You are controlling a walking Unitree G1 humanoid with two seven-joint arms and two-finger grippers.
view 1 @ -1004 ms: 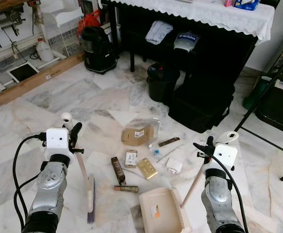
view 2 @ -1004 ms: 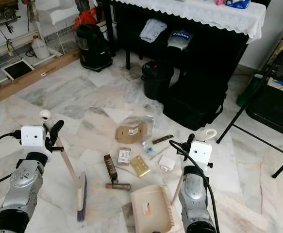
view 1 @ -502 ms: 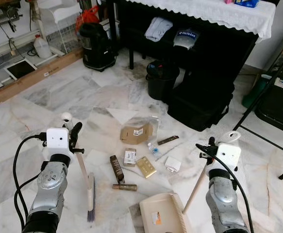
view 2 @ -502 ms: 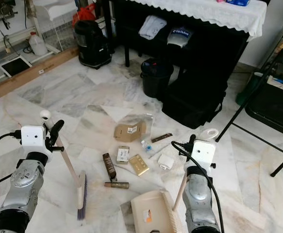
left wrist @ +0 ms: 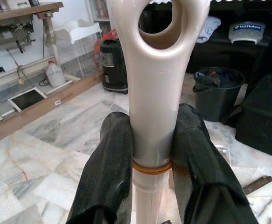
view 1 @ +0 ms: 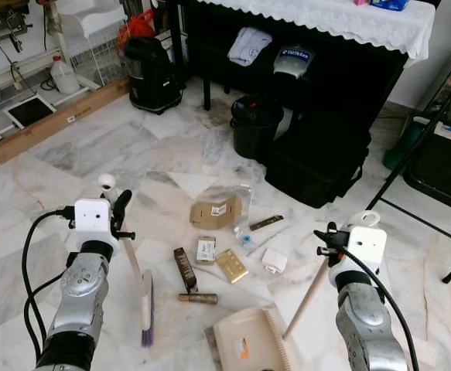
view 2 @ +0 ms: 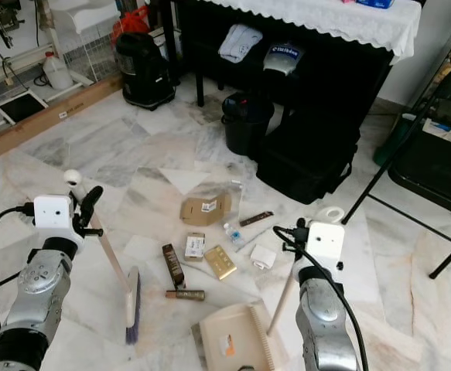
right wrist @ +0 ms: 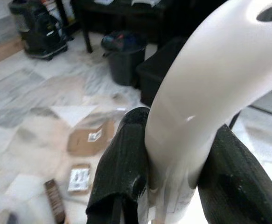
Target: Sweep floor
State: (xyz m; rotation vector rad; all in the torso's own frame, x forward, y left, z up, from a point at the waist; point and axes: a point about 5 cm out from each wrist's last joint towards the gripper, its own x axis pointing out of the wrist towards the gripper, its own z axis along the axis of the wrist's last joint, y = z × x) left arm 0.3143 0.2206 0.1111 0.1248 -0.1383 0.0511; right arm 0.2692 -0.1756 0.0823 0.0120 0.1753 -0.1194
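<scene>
Meanwhile, in the head views the dustpan has slid nearer the robot, away from the litter, while the broom keeps its bristles on the floor. Left wrist: left hand clamped on the broom handle. Right wrist: right hand clamped on the dustpan handle.

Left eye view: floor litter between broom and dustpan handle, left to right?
Broom head → dark brown bar → small white-labelled box → gold packet → white packet → dustpan handle. The flattened cardboard lies behind several, so it is left out.
</scene>
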